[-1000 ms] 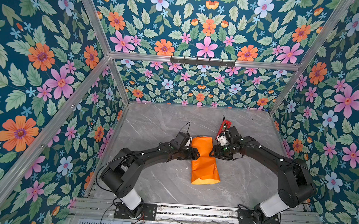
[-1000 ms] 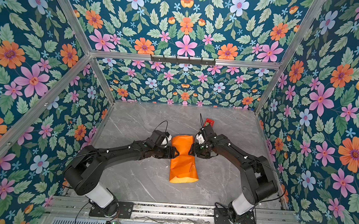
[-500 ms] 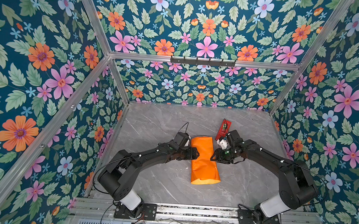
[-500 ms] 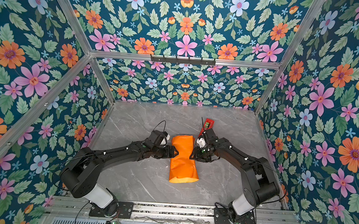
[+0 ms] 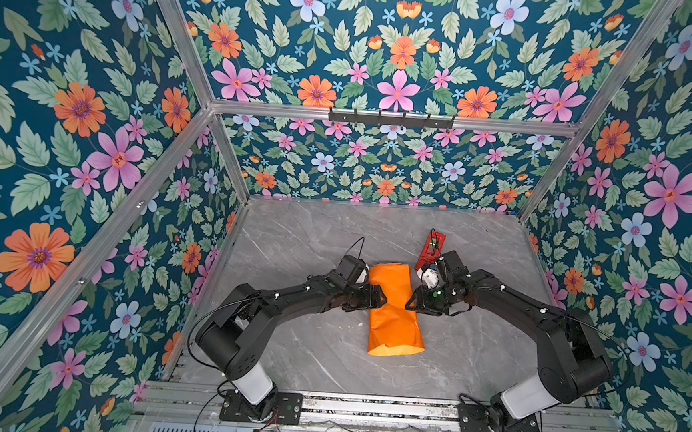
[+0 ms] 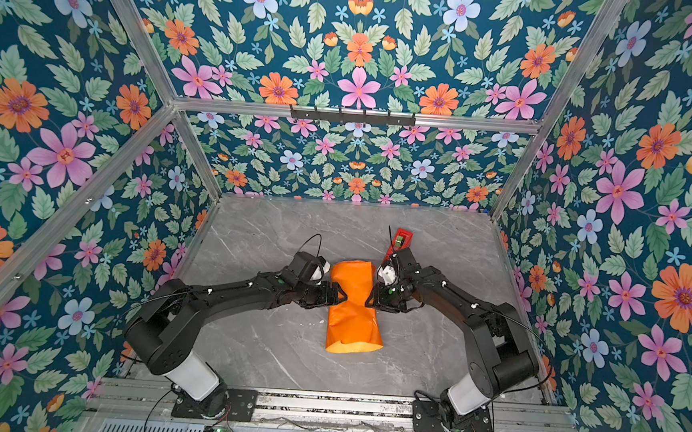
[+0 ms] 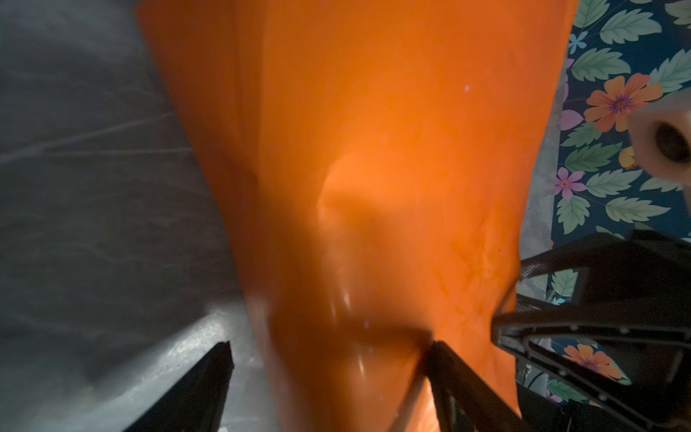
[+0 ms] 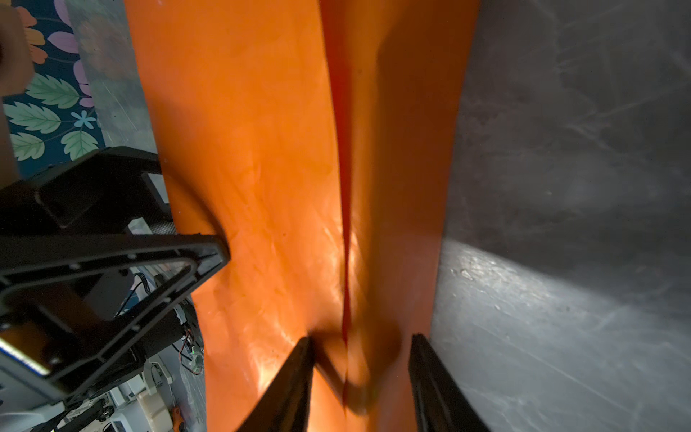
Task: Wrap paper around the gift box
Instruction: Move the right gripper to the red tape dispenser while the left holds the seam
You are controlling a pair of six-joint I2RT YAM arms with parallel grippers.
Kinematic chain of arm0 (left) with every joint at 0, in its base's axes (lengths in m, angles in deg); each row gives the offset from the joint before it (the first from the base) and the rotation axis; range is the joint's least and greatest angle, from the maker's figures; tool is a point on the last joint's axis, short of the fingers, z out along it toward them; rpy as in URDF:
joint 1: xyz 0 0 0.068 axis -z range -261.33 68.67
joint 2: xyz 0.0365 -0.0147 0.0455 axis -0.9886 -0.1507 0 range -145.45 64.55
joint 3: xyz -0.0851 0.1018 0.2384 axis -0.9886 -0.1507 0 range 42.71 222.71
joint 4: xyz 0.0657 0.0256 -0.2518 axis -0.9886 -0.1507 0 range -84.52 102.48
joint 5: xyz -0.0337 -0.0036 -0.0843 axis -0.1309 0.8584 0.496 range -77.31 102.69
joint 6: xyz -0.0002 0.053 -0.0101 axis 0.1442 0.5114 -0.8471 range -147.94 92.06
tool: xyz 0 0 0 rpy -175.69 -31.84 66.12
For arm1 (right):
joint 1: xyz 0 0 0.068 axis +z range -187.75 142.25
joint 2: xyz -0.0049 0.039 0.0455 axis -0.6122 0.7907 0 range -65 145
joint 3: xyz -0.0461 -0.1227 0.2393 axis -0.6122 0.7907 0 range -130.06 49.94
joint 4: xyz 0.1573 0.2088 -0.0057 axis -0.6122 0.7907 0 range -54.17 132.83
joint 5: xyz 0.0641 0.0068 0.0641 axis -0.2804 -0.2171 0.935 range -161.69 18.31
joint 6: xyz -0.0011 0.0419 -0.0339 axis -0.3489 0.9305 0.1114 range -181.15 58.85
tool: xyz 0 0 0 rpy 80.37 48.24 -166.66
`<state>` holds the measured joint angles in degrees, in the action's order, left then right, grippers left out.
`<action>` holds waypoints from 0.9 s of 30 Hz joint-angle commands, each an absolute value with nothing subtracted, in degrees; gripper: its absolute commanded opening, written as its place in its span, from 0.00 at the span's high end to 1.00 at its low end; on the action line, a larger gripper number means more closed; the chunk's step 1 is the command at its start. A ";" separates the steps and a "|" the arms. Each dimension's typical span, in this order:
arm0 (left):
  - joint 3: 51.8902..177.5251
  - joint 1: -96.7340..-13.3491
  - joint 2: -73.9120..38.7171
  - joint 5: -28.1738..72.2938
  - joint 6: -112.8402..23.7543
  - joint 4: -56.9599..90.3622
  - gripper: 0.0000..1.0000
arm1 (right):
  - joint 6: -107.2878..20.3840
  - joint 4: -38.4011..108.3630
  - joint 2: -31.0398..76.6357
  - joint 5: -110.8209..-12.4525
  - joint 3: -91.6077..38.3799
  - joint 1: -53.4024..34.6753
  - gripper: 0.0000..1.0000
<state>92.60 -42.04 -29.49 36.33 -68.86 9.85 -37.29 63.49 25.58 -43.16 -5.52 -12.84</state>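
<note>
Top views, the paper (image 5: 396, 312): you see an orange tube lying about mid-table on the grey table (image 5: 313, 244). Its long axis runs from the back wall toward the arm bases, and it is squeezed to a waist partway along. Both top views show the paper (image 6: 353, 322) this way.
Top views, left gripper (image 5: 378, 297): it sits at the waist on the tube's left side, against the sheet. You cannot read the jaw gap from up here.
Top views, right gripper (image 5: 411, 303): it meets the same waist from the right, facing your left one across the paper.
Top views, tape dispenser (image 5: 431, 250): red, on the table behind the right gripper, near the tube's far right corner.
Left wrist, left gripper (image 7: 329, 348): the jaws stand wide with the paper (image 7: 374, 149) between them. One finger (image 7: 448, 366) touches the sheet and the other stands off, with a strip of table showing, so nothing is clamped.
Left wrist, right gripper: its black fingers (image 7: 598, 329) sit at the paper's far edge.
Right wrist, right gripper (image 8: 361, 338): the jaws are apart and straddle a raised fold of the paper (image 8: 243, 149). You cannot tell whether they pinch it.
Right wrist, left gripper: one finger (image 8: 149, 247) presses the sheet's opposite side and dents it.
All views, the gift box: hidden; you see no navy face anywhere.
</note>
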 commanded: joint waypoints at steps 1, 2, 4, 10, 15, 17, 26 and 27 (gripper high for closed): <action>92.63 -41.78 -31.19 33.69 -66.93 6.50 0.16 | -37.95 67.37 26.05 -48.56 -6.15 -12.79 0.54; 92.63 -41.71 -31.50 33.09 -66.59 5.73 0.16 | -37.89 67.60 25.89 -48.57 -6.82 -12.85 0.50; 92.39 -41.67 -31.69 31.59 -66.00 4.40 0.17 | -37.70 67.74 25.49 -48.30 -8.02 -13.16 0.46; 91.89 -41.69 -31.61 29.63 -65.11 2.64 0.18 | -36.13 67.09 22.62 -44.84 -11.29 -17.90 0.40; 91.88 -41.69 -31.78 29.26 -64.76 2.38 0.18 | -29.63 61.58 23.93 -39.55 -13.86 -25.77 0.42; 91.92 -41.69 -31.87 29.44 -64.69 2.25 0.19 | -27.15 59.11 26.05 -38.22 -15.39 -28.08 0.44; 92.10 -41.69 -31.87 29.36 -64.59 2.20 0.19 | -22.49 52.33 38.86 -36.81 -23.61 -32.63 0.52; 92.15 -41.69 -31.87 29.32 -64.59 2.29 0.19 | -22.37 51.94 40.08 -36.78 -24.30 -32.65 0.53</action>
<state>92.64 -41.67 -30.87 35.54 -66.31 12.21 -23.81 54.88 38.04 -38.17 -22.64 -32.42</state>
